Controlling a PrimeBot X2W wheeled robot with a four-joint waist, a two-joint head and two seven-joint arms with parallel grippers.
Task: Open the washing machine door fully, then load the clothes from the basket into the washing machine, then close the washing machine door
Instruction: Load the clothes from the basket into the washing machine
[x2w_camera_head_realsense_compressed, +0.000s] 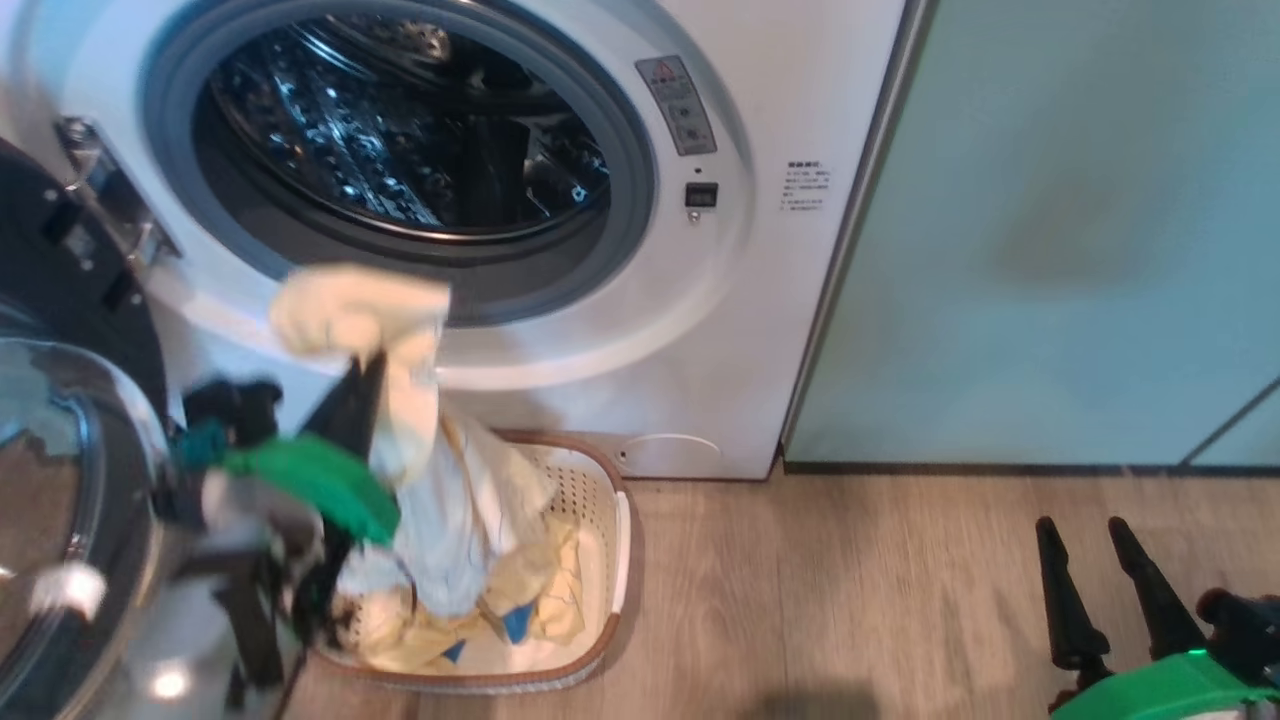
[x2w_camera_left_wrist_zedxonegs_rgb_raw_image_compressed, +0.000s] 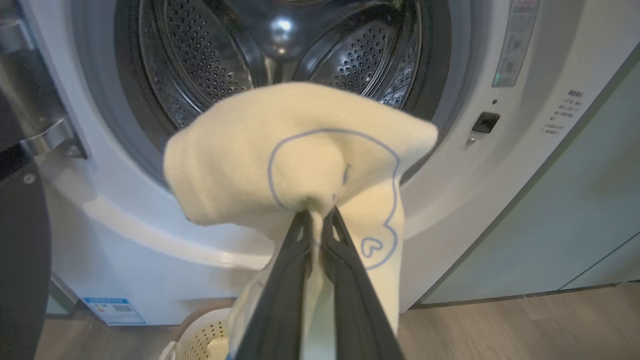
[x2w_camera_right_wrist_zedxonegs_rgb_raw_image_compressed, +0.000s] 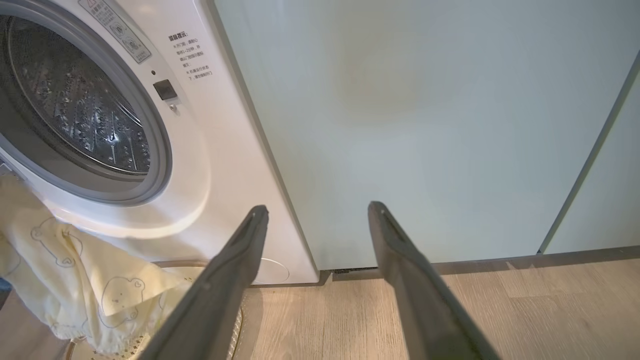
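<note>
The white washing machine (x2w_camera_head_realsense_compressed: 760, 300) stands with its door (x2w_camera_head_realsense_compressed: 60, 420) swung wide to the left, and its steel drum (x2w_camera_head_realsense_compressed: 400, 130) shows nothing inside. My left gripper (x2w_camera_head_realsense_compressed: 368, 362) is shut on a pale yellow garment (x2w_camera_head_realsense_compressed: 360, 310) with a blue bear outline (x2w_camera_left_wrist_zedxonegs_rgb_raw_image_compressed: 320, 165), held up in front of the lower rim of the opening. The garment hangs down into the basket (x2w_camera_head_realsense_compressed: 600, 600) on the floor below, where more clothes (x2w_camera_head_realsense_compressed: 520, 600) lie. My right gripper (x2w_camera_head_realsense_compressed: 1085, 530) is open and empty, low at the right, its fingers (x2w_camera_right_wrist_zedxonegs_rgb_raw_image_compressed: 235, 280) spread before the teal panel.
A pale teal cabinet panel (x2w_camera_head_realsense_compressed: 1050, 230) stands right of the machine. Wood-look floor (x2w_camera_head_realsense_compressed: 850, 600) runs from the basket to my right gripper. The door's hinge bracket (x2w_camera_left_wrist_zedxonegs_rgb_raw_image_compressed: 50, 140) juts out at the opening's left side.
</note>
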